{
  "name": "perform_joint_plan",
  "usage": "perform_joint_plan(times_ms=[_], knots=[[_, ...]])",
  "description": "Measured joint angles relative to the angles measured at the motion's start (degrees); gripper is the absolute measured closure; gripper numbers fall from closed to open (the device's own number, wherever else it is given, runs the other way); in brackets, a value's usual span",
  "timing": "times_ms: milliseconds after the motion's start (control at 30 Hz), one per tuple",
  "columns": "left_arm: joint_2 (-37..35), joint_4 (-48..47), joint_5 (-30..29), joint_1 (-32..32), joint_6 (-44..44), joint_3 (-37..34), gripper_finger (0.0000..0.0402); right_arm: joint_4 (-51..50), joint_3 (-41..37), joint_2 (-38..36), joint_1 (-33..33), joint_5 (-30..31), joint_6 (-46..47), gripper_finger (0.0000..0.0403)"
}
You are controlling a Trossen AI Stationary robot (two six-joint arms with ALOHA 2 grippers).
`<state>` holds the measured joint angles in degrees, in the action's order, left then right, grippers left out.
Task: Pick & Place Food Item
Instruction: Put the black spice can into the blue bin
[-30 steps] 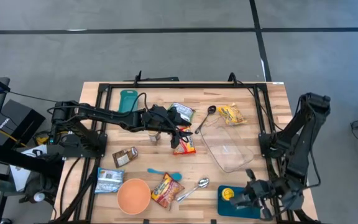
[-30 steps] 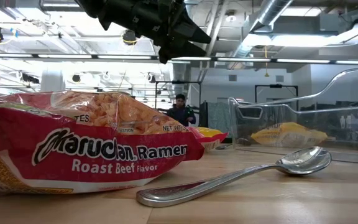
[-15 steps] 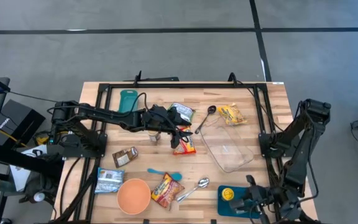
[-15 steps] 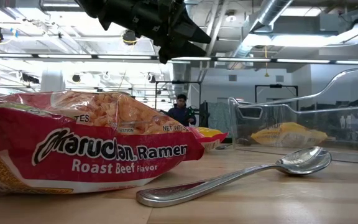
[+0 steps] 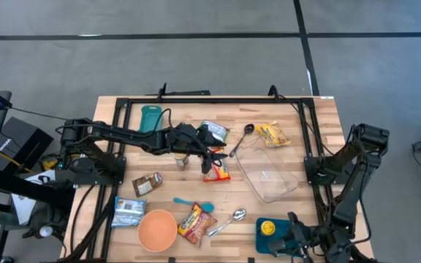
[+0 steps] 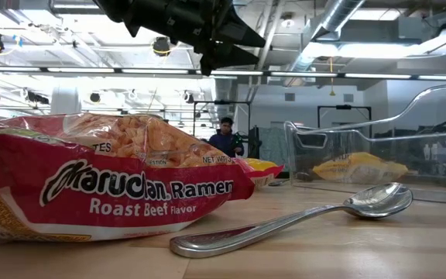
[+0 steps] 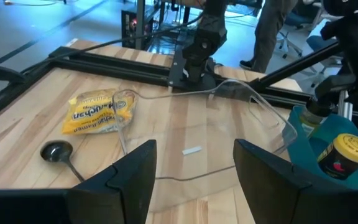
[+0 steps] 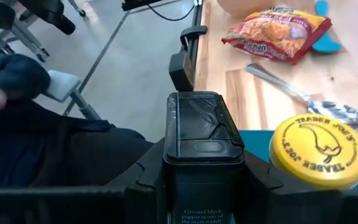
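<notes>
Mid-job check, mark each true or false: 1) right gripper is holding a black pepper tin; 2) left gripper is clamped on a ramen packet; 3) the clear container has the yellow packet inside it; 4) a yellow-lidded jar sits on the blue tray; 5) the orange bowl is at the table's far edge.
1) True: the right gripper is shut on the black pepper tin.
2) False: the left gripper is open and empty, above the clear container.
3) False: the yellow packet lies outside, beyond the container.
4) True: the yellow-lidded jar sits on the blue tray.
5) False: the orange bowl is at the near edge.
</notes>
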<state>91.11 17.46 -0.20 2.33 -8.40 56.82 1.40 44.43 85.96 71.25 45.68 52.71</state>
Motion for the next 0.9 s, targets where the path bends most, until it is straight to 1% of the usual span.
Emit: perform_joint_plan(times_ms=[167,500,633,900], knots=[[0.0,0.3,0.0,0.0,0.0,0.0,0.0193,-0.2,0.4,0.7,1.6,1.5,0.7,0.0289],[0.0,0.9,0.0,0.0,0.0,0.0,0.0193,-1.0,0.5,0.7,3.4,8.6,0.6,0.0289],[0.0,0.9,0.0,0.0,0.0,0.0,0.0193,-1.0,0.5,0.7,3.3,9.8,0.0,0.0289],[0.0,0.9,0.0,0.0,0.0,0.0,0.0193,-0.9,0.5,1.8,3.3,9.9,0.1,0.0289]])
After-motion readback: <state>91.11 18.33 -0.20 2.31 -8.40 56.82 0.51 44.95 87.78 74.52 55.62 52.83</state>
